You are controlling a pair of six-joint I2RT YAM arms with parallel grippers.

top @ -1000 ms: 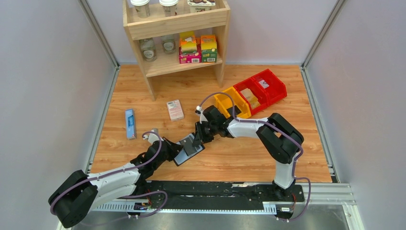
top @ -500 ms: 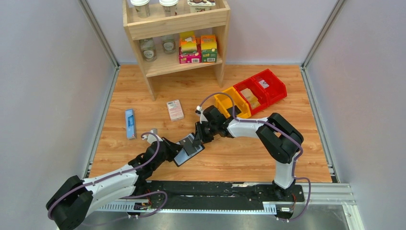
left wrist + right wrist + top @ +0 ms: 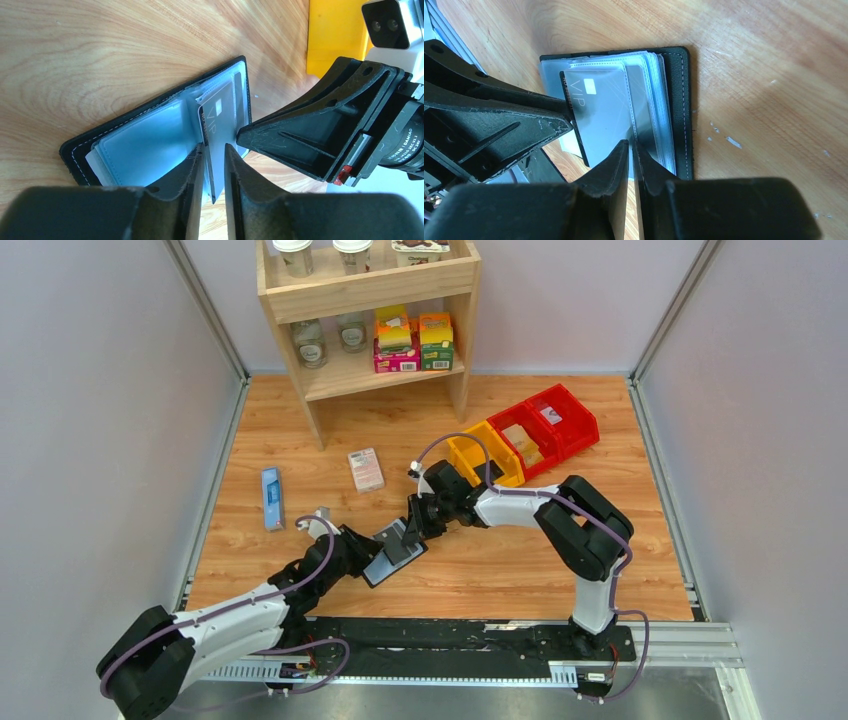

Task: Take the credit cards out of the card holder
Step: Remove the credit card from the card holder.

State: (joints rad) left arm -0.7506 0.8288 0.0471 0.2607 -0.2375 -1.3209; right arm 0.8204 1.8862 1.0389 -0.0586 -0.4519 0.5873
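Observation:
The black card holder (image 3: 392, 562) lies open on the wooden table, its clear grey-blue pockets (image 3: 145, 145) facing up. A dark credit card (image 3: 220, 112) marked VIP sticks partly out of a pocket, over the holder's other pocket. My left gripper (image 3: 214, 150) is nearly shut with this card's end between its jaws. My right gripper (image 3: 630, 145) is shut on the edge of a clear pocket sleeve of the holder (image 3: 679, 110), right beside the card (image 3: 596, 110). In the top view, the left gripper (image 3: 368, 552) and right gripper (image 3: 410, 530) meet over the holder. Another card shows in a sleeve behind the VIP card.
A pink-and-white box (image 3: 366, 469) and a narrow blue box (image 3: 271, 498) lie on the table to the left. A yellow bin (image 3: 484, 458) and red bins (image 3: 545, 425) stand at the right rear. A wooden shelf (image 3: 365, 310) with jars and boxes stands at the back.
The left arm's shoulder and elbow have shifted slightly. Both grippers and the card holder stay where they were.

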